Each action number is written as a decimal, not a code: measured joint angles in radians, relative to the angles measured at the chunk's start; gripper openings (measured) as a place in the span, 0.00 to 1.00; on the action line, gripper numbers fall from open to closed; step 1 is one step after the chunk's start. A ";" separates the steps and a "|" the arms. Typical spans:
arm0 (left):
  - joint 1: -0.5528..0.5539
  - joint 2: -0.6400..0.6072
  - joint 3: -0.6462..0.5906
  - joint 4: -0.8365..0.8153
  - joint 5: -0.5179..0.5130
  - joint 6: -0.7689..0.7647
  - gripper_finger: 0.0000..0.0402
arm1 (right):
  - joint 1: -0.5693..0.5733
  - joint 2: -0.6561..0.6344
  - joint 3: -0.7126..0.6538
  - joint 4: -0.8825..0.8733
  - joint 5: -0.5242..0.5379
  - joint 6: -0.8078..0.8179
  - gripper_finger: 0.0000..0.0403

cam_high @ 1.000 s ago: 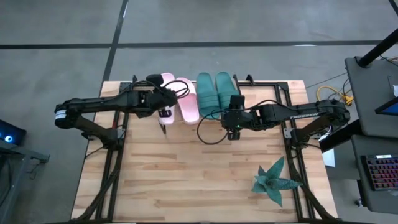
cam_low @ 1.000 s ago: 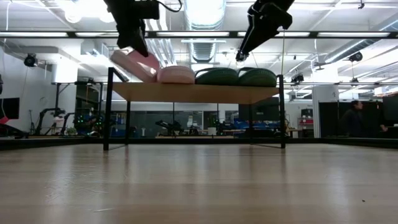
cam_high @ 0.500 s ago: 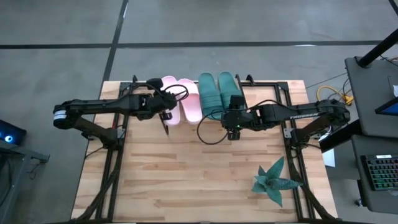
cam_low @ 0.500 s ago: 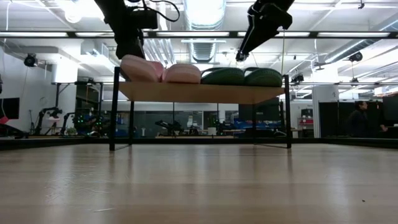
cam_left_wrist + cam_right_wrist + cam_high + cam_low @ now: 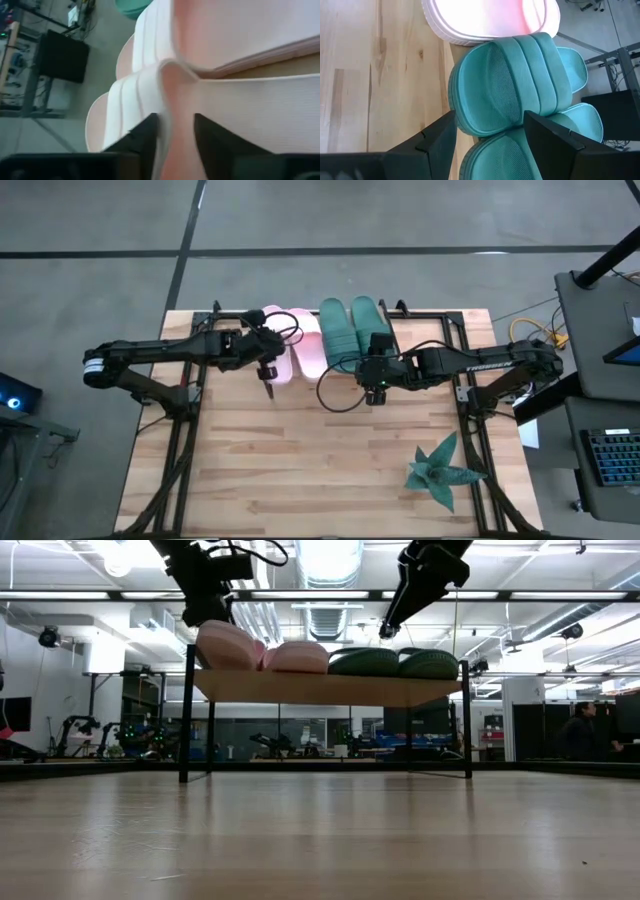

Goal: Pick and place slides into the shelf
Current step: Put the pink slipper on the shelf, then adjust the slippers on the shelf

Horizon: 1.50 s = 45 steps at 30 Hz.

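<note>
Left gripper (image 5: 266,369): sitting at the near edge of the shelf, its two dark fingers (image 5: 141,139) opening around the heel rim of the outer pink slide; the wrist view is showing one finger on each side of the pink sole edge.
Left arm: reaching in from the table's left side, low over the wooden table (image 5: 300,470).
Outer pink slide (image 5: 272,340): lying on the shelf's left end, no longer held; in the low view it is showing as a pink hump (image 5: 228,645) right under the left gripper (image 5: 205,602).
Inner pink slide (image 5: 306,343): lying just beside the outer one, touching it along the side, its strap rounded up on the board (image 5: 296,656).
Right gripper (image 5: 372,388): hovering over the table just in front of the shelf, fingers spread apart and gripping nothing; in its wrist view the two dark fingers (image 5: 440,137) are framing the nearer teal slide without touching it.
Right arm: reaching in from the table's right side; in the low view its gripper (image 5: 392,624) is hanging above the teal pair.
Teal slides (image 5: 345,330): both lying side by side on the shelf's right half, next to the pink pair (image 5: 512,90).
Shelf (image 5: 320,688): standing at the table's far edge on thin black legs, its light board carrying all four slides.
Plant (image 5: 440,468): spiky teal star shape lying near the table's front right corner, well apart from both grippers.
</note>
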 joint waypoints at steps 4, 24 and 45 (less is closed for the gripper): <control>-0.001 -0.001 0.003 0.003 0.020 -0.023 0.49 | 0.000 0.000 0.000 0.002 0.000 -0.002 0.54; -0.046 -0.011 0.081 0.001 0.291 -0.078 0.81 | 0.000 0.000 0.000 0.066 0.000 -0.066 0.54; -0.169 -0.385 0.015 0.003 0.080 -0.317 0.81 | -0.101 0.193 0.082 0.518 -0.077 -0.547 0.54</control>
